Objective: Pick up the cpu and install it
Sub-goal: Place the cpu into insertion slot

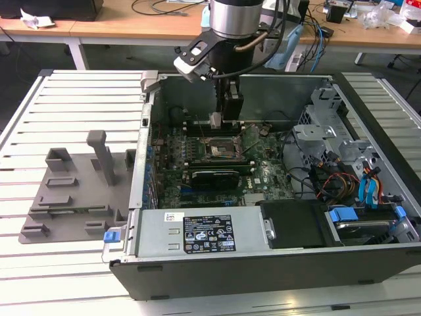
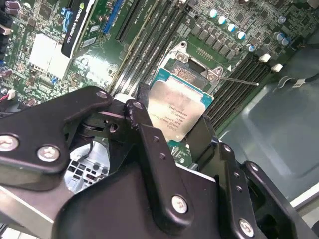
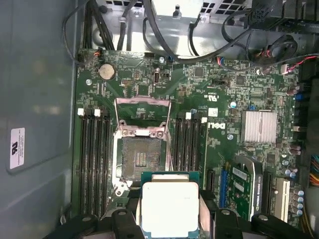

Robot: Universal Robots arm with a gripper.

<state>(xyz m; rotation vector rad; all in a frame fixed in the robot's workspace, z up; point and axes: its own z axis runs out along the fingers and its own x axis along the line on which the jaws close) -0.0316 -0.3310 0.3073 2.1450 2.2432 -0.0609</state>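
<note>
OK, you've got the cpu [image 3: 168, 204] in the gripper [image 3: 169, 219]: jaws clamped on two opposite edges, and its metal lid faces both wrist views. In the exterior view you're hanging it inside the open case [image 1: 263, 273], above the motherboard [image 1: 263, 178] and clear of it, not seated. The socket [image 3: 140, 158] is open and bare, with its load plate [image 3: 142, 105] flipped back. In the first wrist view the cpu sits just off one end of the socket, opposite the plate's side. Memory slots [image 3: 94, 159] flank the socket on both sides. The grey tray [image 1: 72, 191] with upright posts is on the slatted table [image 1: 66, 99], at the exterior view's left, well apart from the gripper.
</note>
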